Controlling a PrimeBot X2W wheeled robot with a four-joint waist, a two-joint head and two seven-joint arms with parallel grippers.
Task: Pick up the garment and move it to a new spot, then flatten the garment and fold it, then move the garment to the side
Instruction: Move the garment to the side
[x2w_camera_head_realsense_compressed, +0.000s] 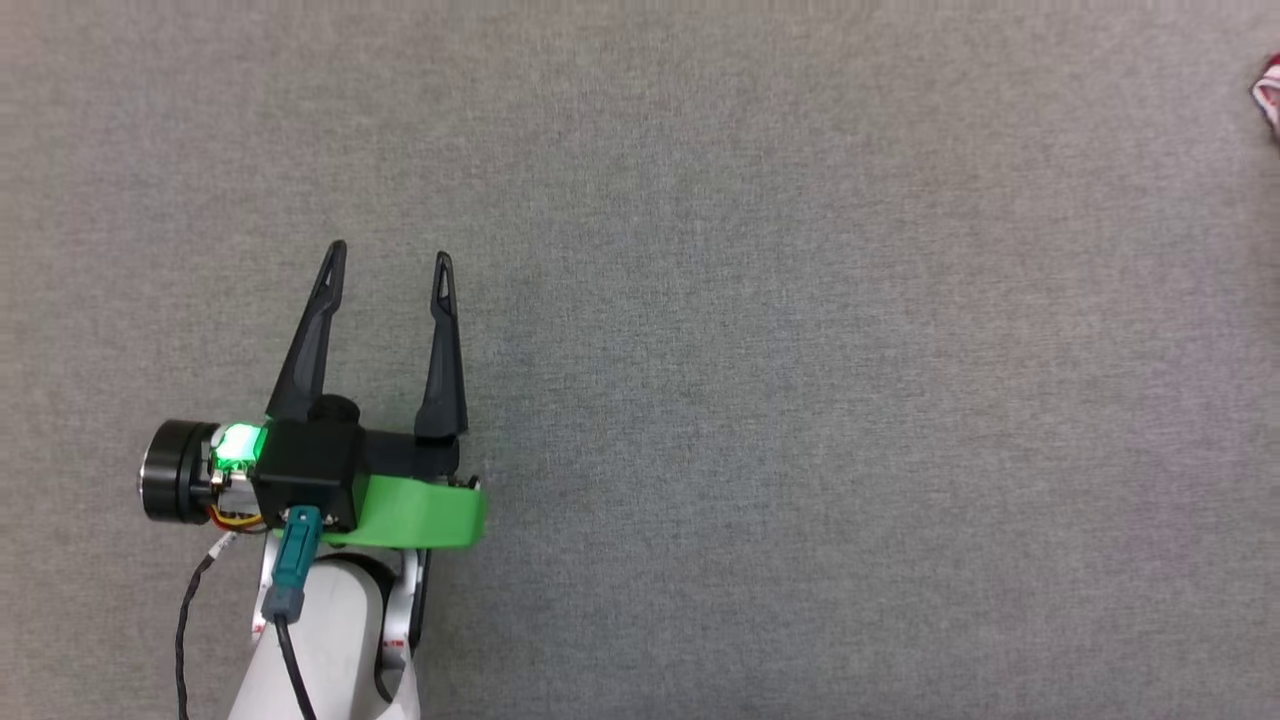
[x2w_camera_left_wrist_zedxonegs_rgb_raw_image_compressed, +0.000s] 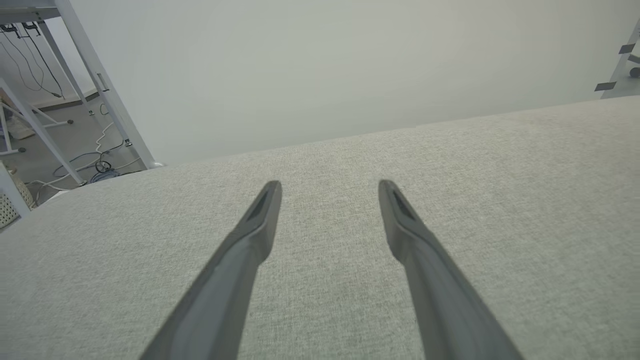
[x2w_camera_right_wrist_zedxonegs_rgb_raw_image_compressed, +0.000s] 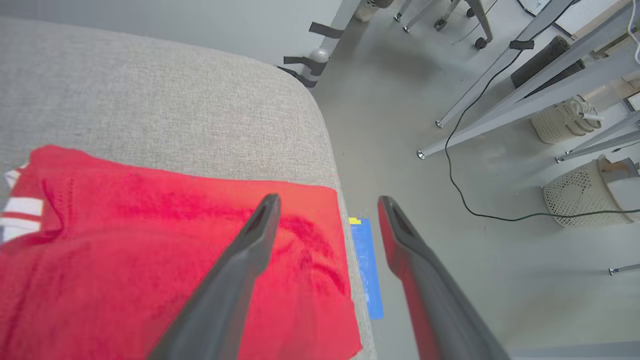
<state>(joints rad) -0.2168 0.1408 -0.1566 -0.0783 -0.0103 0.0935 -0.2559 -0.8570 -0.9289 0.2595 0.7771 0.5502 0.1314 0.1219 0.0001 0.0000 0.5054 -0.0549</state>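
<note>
Left gripper (x2w_camera_head_realsense_compressed: 390, 252): spread, empty, over bare grey upholstery (x2w_camera_head_realsense_compressed: 800, 350).
Garment (x2w_camera_right_wrist_zedxonegs_rgb_raw_image_compressed: 150, 240): folded, red side up, flush with the upholstery's right edge near its corner.
Right gripper (x2w_camera_right_wrist_zedxonegs_rgb_raw_image_compressed: 328, 198): fingers apart, holding nothing, above that edge.
Risk: a snagging finger could drag it to the floor (x2w_camera_right_wrist_zedxonegs_rgb_raw_image_compressed: 425, 225).
Mesh baskets (x2w_camera_right_wrist_zedxonegs_rgb_raw_image_compressed: 582, 200): on the floor; contents unclear.

The left gripper (x2w_camera_head_realsense_compressed: 390, 251) is pointing up the head view, its 2 long dark fingers (x2w_camera_head_realsense_compressed: 310, 340) spreading wide apart. Its pale forearm (x2w_camera_head_realsense_compressed: 340, 620) is reaching in from the bottom edge, wearing a green wrist mount (x2w_camera_head_realsense_compressed: 420, 515). The right gripper (x2w_camera_right_wrist_zedxonegs_rgb_raw_image_compressed: 328, 198) is also holding its 2 fingers spread wide, gripping nothing.
</note>
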